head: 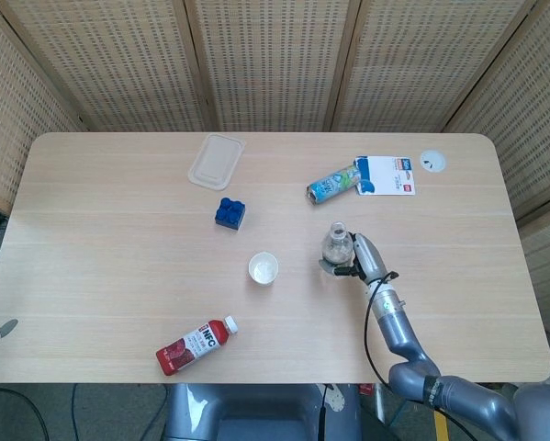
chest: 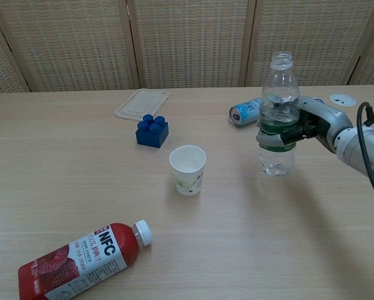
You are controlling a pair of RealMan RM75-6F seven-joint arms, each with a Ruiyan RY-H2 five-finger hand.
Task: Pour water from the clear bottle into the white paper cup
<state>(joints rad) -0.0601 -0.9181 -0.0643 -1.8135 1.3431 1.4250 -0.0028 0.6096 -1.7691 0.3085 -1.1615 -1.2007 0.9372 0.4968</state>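
Note:
The clear bottle [chest: 277, 119] [head: 336, 247] is held upright and uncapped above the table, right of the white paper cup [chest: 188, 170] [head: 263, 268]. My right hand [chest: 311, 128] [head: 363, 259] grips the bottle around its middle from the right side. The cup stands upright about a hand's width to the left of the bottle, with its opening clear. A fingertip of my left hand shows at the left edge of the head view.
A blue brick [chest: 152, 130] and a clear lid [chest: 142, 103] lie behind the cup. A red juice bottle [chest: 80, 260] lies on its side at the front left. A can [chest: 246, 112] lies behind the bottle, beside a card [head: 387, 175].

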